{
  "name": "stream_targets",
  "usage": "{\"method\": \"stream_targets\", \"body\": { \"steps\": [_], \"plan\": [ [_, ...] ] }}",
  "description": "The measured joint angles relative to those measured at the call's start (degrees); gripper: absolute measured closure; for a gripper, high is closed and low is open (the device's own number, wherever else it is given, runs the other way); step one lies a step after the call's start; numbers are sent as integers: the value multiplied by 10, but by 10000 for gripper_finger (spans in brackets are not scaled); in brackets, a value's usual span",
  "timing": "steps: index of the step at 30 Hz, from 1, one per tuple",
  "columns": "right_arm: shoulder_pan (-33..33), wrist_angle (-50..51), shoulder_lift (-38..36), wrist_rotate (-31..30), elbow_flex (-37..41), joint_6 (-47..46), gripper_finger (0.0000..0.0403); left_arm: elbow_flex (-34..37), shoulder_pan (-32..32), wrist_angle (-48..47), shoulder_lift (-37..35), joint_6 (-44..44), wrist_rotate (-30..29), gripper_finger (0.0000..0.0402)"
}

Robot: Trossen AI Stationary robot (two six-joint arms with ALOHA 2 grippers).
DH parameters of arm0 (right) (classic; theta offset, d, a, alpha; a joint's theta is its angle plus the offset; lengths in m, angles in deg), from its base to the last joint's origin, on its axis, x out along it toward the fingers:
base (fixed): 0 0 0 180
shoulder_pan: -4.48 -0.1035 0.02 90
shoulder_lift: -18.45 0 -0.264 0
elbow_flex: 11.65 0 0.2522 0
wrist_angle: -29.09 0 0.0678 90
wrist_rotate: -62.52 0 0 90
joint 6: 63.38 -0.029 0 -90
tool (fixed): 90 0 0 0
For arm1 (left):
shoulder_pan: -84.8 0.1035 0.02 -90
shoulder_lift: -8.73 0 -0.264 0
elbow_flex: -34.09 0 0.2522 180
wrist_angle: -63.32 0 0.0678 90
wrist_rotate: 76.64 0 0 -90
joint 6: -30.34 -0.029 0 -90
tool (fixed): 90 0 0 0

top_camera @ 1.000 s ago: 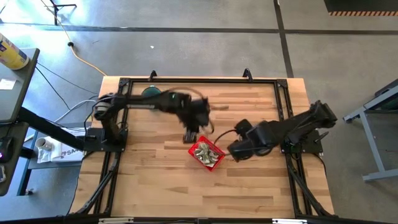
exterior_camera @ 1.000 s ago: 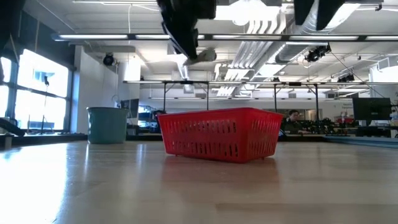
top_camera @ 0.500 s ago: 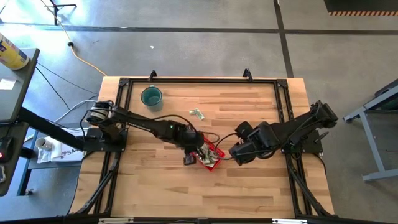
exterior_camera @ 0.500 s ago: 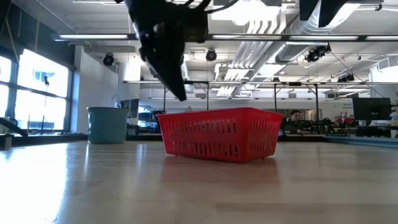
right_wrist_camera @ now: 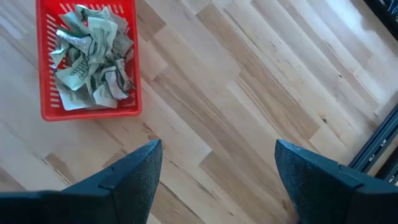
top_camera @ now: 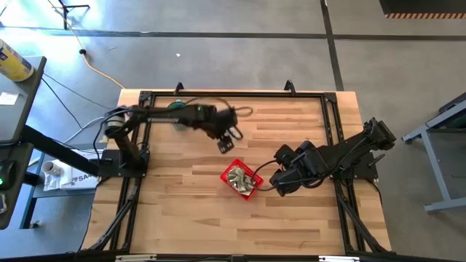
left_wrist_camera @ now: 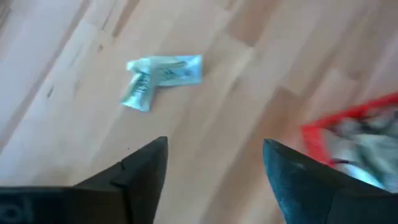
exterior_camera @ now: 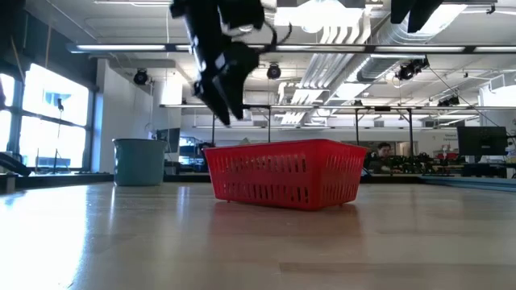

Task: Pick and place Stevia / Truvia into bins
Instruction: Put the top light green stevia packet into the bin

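Observation:
The red basket [top_camera: 242, 180] stands on the table's middle, and crumpled pale green and white sachets [right_wrist_camera: 93, 56] fill it. Two more sachets [left_wrist_camera: 163, 76] lie flat on the wood, overlapping at one end. My left gripper [left_wrist_camera: 214, 146] hangs open above the table, between these loose sachets and the basket [left_wrist_camera: 354, 134], with nothing between its fingers. In the high view my left gripper [top_camera: 227, 142] is on the far side of the basket. My right gripper [right_wrist_camera: 217, 146] waits open just right of the basket [right_wrist_camera: 87, 62], also holding nothing.
A round teal cup [exterior_camera: 139, 161] stands near the table's far left corner, partly covered by my left arm in the high view. A dark metal frame [top_camera: 331, 116] runs along the table's edges. Bare wood lies toward the near edge.
My left gripper first dropped down over the basket's left side. It has since risen and swung back toward the table's far edge, and now hangs above the loose sachets. The basket has stayed where it was.

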Motion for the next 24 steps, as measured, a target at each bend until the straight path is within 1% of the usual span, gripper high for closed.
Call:
{"method": "stream_targets", "body": {
  "steps": [2, 5, 8, 11, 15, 24],
  "plan": [
    [1, 0, 0, -1, 0, -1, 101, 0, 40, 2, 14, -43, 27, 97],
    [10, 0, 0, -1, 0, -15, 101, -1, 84, -2, 43, -112, 37, 95],
    [25, -3, 0, -1, 0, -18, 101, -1, 111, 2, 80, -181, 37, 104],
    [45, -9, 0, 7, 0, -19, 101, -1, 125, 6, 110, -225, 38, 114],
    [68, -12, 0, 7, 0, -18, 101, 0, 137, 26, 137, -236, 39, 122],
    [102, -12, 0, 8, 0, -13, 101, -1, 136, 68, 171, -277, 41, 126]
  ]
}}
